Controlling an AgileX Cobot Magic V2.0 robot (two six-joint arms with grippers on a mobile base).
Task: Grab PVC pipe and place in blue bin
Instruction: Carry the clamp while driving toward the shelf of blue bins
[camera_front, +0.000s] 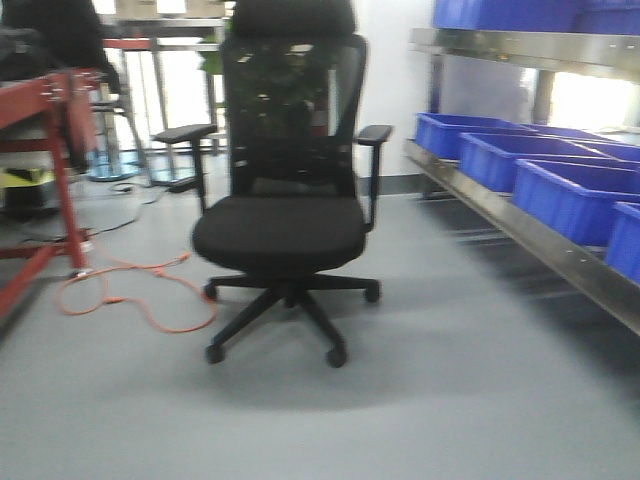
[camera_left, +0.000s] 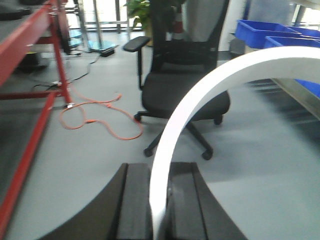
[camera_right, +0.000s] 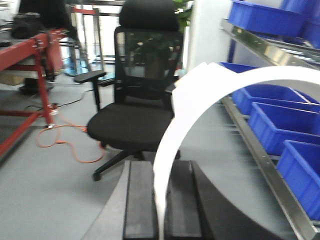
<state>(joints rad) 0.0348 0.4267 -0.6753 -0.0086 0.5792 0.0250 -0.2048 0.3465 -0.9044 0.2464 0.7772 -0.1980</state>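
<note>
The claws and the pipes appear in the wrist views alone. In the left wrist view, the left claw (camera_left: 160, 167) is pinching the left pipe (camera_left: 200, 95). The white strip stands on edge between the two black fingers (camera_left: 134, 200), rises ahead of them and bends over to the claw's right, out of frame. The right wrist view shows the same kind of grip. The right claw (camera_right: 161, 165) is clamped on the right pipe (camera_right: 210, 95), which climbs from between its pads and arcs rightward, crossing in front of the bins (camera_right: 280, 125).

The front view gives only the room. A black chair (camera_front: 285, 200) stands straight ahead of both claws on a castor base. Bare floor (camera_front: 450, 400) lies between it and the claws and on its right side.

To the right of the claws, the metal edge of a rack (camera_front: 520, 235) runs away into the room. A row of blue bins sits on its lower shelf and more sit on the shelf above.

To the left is a red bench (camera_front: 40, 110). An orange cable (camera_front: 130, 295) lies looped on the floor between the bench and the chair, and one loop reaches close to the chair's base.

The floor is smooth grey. Bright windows show at the back, and all three views are a little blurred.
</note>
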